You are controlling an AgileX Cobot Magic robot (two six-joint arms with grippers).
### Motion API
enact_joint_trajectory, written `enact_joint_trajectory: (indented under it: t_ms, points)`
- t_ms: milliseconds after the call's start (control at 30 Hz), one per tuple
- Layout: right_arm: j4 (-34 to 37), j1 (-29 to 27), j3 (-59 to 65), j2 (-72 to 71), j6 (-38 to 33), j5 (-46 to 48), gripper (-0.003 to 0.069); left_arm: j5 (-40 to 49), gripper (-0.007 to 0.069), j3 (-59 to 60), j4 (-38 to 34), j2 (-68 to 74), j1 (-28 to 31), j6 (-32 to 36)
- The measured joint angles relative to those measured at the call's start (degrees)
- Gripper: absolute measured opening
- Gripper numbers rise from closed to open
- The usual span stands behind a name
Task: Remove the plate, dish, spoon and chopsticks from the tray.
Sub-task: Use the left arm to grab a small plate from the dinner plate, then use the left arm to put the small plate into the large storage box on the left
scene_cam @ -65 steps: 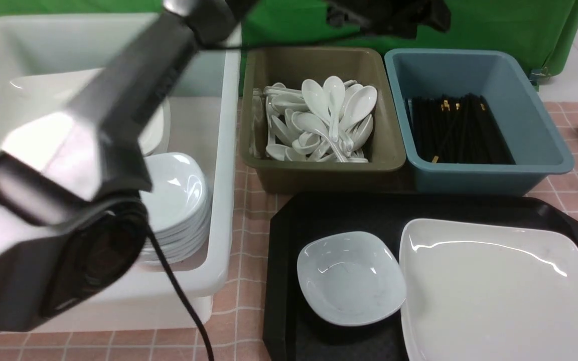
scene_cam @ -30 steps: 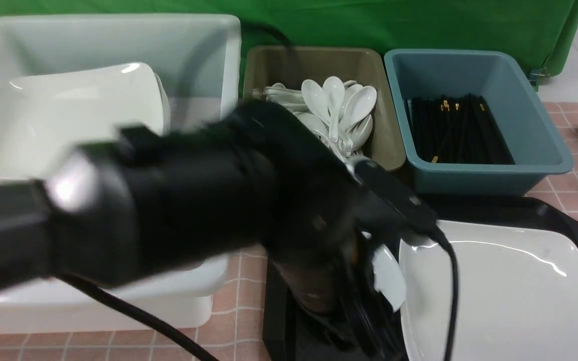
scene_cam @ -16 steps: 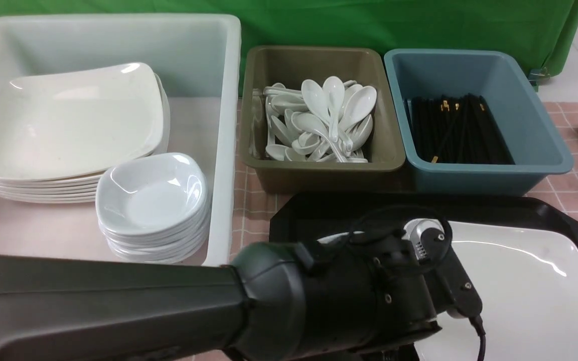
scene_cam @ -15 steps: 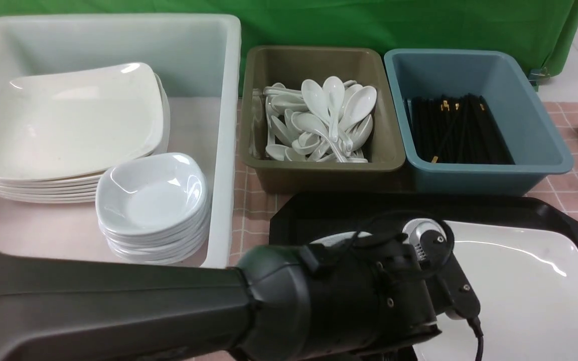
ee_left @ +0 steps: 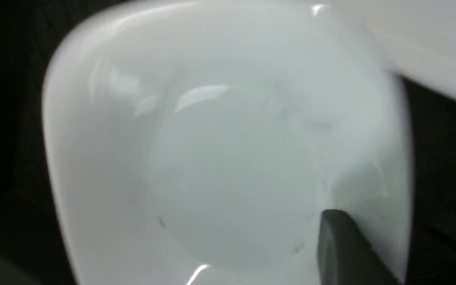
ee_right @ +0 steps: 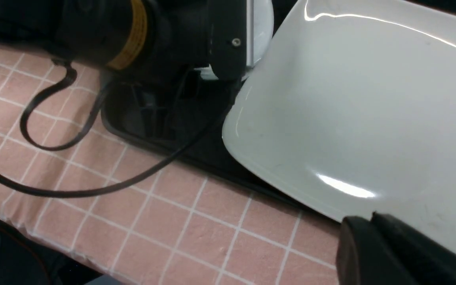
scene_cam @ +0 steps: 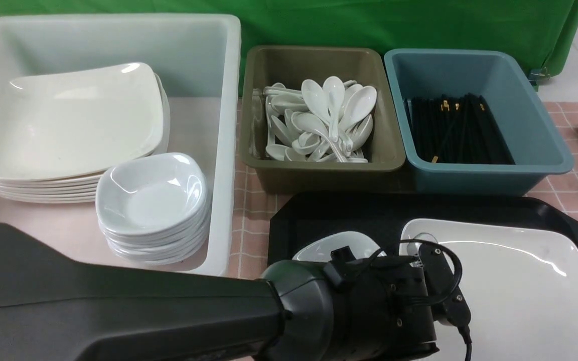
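Note:
The black tray [scene_cam: 349, 213] carries the small bluish-white dish [scene_cam: 336, 244] and, to its right, the large white plate [scene_cam: 515, 286]. My left arm [scene_cam: 359, 311] reaches over the dish and hides most of it. In the left wrist view the dish [ee_left: 220, 150] fills the picture, and my left gripper [ee_left: 374, 237] is shut on its rim, one finger [ee_left: 342, 249] inside and the other hidden. My right gripper [ee_right: 364, 221] hangs mostly closed high above the plate, nothing seen between its fingers. No spoon or chopsticks show on the tray.
A big white tub [scene_cam: 226, 100] on the left holds stacked plates and small dishes. Behind the tray stand an olive bin [scene_cam: 319, 170] of white spoons and a teal bin [scene_cam: 489, 173] of black chopsticks. The left arm's cable [ee_right: 73, 186] trails over the pink checked cloth.
My left arm moved from high above the bins at the back down toward the tray and came down on the dish, where its jaws closed. The plate and dish have stayed in place.

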Motion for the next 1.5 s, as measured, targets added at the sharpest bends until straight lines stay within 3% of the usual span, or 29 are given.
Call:
enact_joint_trajectory:
  t_ms: [167,500,733,767,967,1133,1300,1500]
  points:
    - [0.0,0.0,0.0,0.0,0.0,0.2,0.0099,0.8,0.0014,0.0,-3.9,-8.2,0.0,0.0]
    - [0.0,0.0,0.0,0.0,0.0,0.2,0.0114,3.2,0.0011,-4.1,-1.1,-32.0,2.6,0.6]
    - [0.0,0.0,0.0,0.0,0.0,0.3,0.0122,17.7,0.0011,-4.8,0.7,-39.8,16.4,5.5]
    - [0.0,0.0,0.0,0.0,0.0,0.4,0.0123,18.9,0.0011,-3.4,-2.3,-39.8,22.2,10.0]
    - [0.0,0.0,0.0,0.0,0.0,0.4,0.0126,9.3,0.0011,5.3,-16.1,-38.1,36.3,29.5]
    - [0.0,0.0,0.0,0.0,0.0,0.3,0.0126,-1.7,0.0012,12.5,-21.5,-37.2,40.1,43.3]
    - [0.0,0.0,0.0,0.0,0.0,0.2,0.0126,-5.5,0.0048,17.2,-21.6,-36.1,40.2,45.4]
    - [0.0,0.0,0.0,0.0,0.0,0.2,0.0127,-6.3,0.0176,22.1,-19.5,-34.0,40.2,45.5]
